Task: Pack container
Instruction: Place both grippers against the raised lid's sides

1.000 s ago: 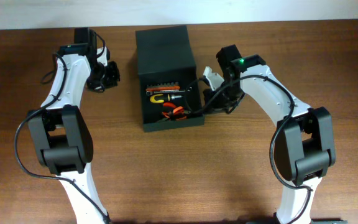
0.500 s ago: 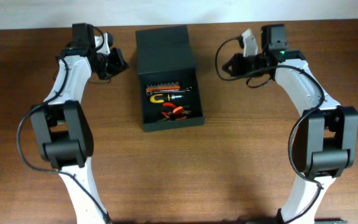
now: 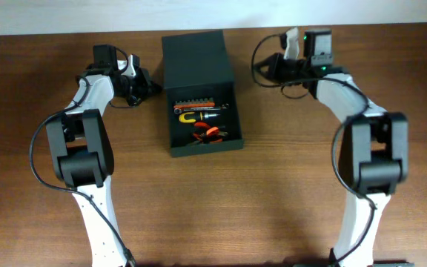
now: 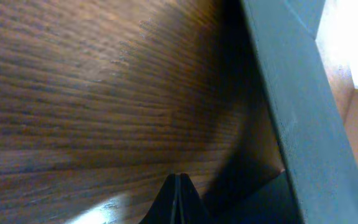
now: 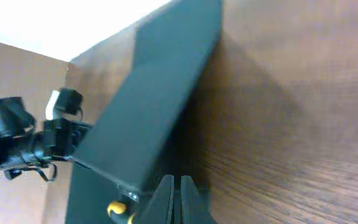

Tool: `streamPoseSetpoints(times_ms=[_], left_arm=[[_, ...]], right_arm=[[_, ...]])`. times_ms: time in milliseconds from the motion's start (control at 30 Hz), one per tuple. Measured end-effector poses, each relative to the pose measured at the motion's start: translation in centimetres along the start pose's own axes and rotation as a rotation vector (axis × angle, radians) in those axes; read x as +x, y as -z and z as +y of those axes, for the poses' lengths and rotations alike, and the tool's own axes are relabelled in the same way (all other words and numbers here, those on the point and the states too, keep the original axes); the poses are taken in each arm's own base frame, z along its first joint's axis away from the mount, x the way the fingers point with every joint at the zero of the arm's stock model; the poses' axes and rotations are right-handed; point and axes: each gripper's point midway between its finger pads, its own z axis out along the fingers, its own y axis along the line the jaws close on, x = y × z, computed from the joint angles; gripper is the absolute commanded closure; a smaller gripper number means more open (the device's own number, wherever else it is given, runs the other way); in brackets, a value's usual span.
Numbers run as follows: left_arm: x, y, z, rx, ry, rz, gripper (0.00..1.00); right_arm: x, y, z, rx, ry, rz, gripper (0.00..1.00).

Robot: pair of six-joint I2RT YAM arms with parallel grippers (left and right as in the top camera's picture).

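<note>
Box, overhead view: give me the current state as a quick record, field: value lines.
box: dark, mid-table, open
lid: swung back to the far side
contents: tools with orange, yellow and red parts
left claw: shut, empty, close by the lid's left edge, contact unclear
right claw: shut, empty, off the lid's right edge, apart from it
table: brown wood

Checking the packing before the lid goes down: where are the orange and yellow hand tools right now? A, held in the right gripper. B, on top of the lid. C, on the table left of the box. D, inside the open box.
D: the overhead view shows the container with its flap folded back and the tools lying inside it.
</note>
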Motion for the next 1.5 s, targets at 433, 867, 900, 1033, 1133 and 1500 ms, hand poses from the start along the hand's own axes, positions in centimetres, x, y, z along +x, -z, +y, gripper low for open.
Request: streamPoseSetpoints(times_ms=[433,867,900,1033,1133,1500], left_arm=[[-2.4,-0.2,-2.7,0.135,-0.075,-0.081,0.97],[-1.3,-3.0,-1.6,0.165,-0.024,-0.034,0.97],[-1.4,-3.0,-1.7,0.168,-0.027,-0.038,0.97],[-1.9,-3.0,-2.2,0.182,-0.051,-0.056,0.97],[-2.4,-3.0,-3.0,0.213,-0.078,-0.076,0.97],[-3.1,-2.7,-4.4,0.276,-0.089,-0.099,0.97]], right_arm=[[2.4,-3.1,-3.3,-0.054,-0.106,0.062,0.96],[3.1,-4.8,-5.3,-0.061,-0.104,0.053,0.96],[2.9,-4.9,-5.1,-0.066,-0.095,0.048,0.96],[3.2,-5.7,-4.0,-0.082,-0.067,0.052,0.96],[4.1,-6.6,-2.9,-0.093,-0.048,0.072,0.96],[3.2,-7.6,-0.6,-0.141,0.054,0.018,0.96]])
